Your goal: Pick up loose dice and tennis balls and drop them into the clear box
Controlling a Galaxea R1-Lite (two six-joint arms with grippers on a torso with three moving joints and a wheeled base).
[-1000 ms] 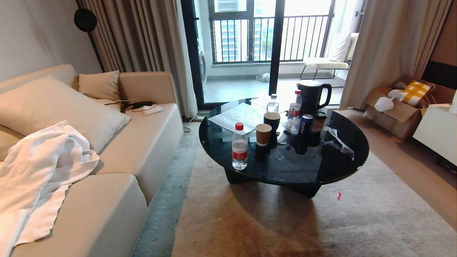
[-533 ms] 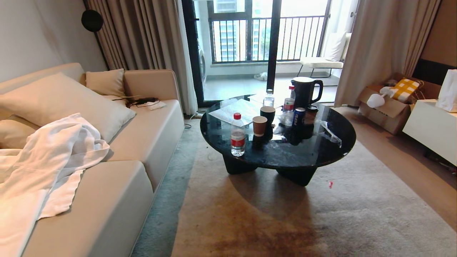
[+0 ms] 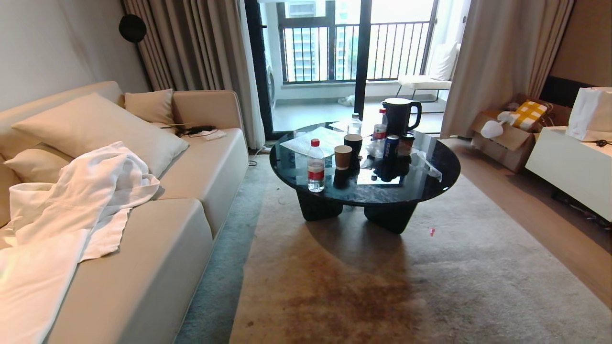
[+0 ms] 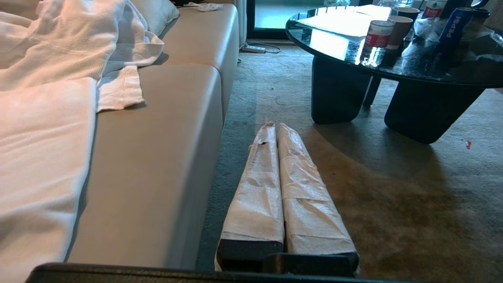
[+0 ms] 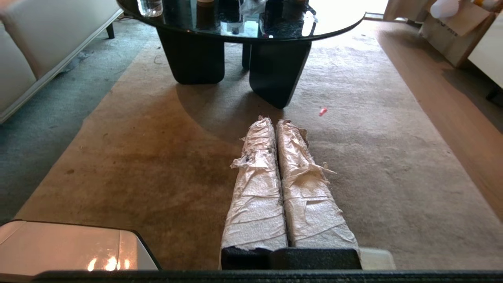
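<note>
Neither arm shows in head view. L gripper [image 4: 277, 127] w/ tape-wrapped fingers pressed together, holding nothing, low over the rug [image 4: 393, 204], next to the sofa [image 4: 149, 169] front. R gripper [image 5: 273, 122] likewise pressed together & empty, low over the rug, pointing toward the surface [image 5: 338, 23] legs.

Dice, tennis balls & clear box: none visible in any view, so can't say where they are.

Round black glass surface [image 3: 430, 184] sits mid-room on the rug. On it: water bottle [image 3: 315, 166] near the front-left edge, brown cup [image 3: 343, 157] just beside it, dark cup [image 3: 353, 145] behind that, Pepsi can [image 3: 391, 146], black kettle [image 3: 399, 116] toward the back, a sheet of paper [image 3: 311, 141] at back left, clear plastic wrap [image 3: 428, 162] on the right. Small red scrap [image 3: 431, 231] on the rug, right of the legs. White blanket [image 3: 81, 200] heaped on the sofa at left, pillows [image 3: 95, 129] behind it. Cardboard box [image 3: 502, 138] & white cabinet [image 3: 569, 167] at right.
</note>
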